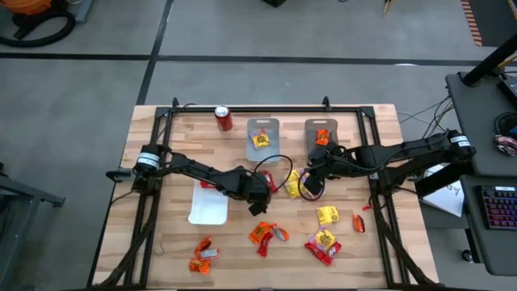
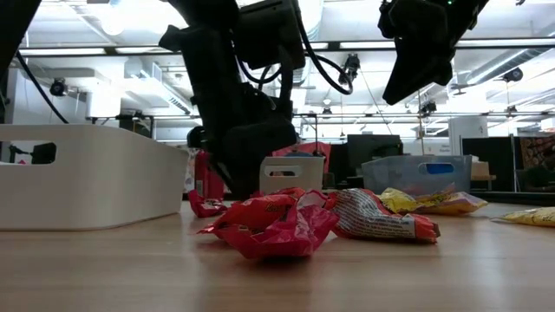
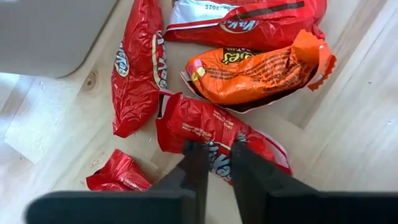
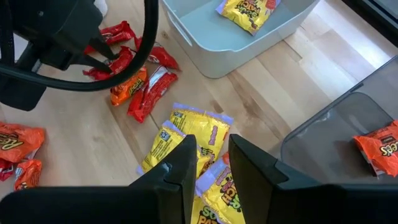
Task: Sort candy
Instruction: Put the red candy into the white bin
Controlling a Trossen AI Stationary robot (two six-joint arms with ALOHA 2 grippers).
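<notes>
Robotics lab, probably: open hall, ceiling strip lights (image 2: 408, 45), desks with monitors (image 2: 371, 149), keyboard (image 1: 499, 205).

Red packets (image 3: 205, 127) and white tray (image 1: 208, 204) crowd left hand (image 3: 214, 155)

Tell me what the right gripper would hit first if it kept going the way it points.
Probably the yellow packets lying on the table just beyond the right gripper; how far above them it hangs is unclear.
</notes>
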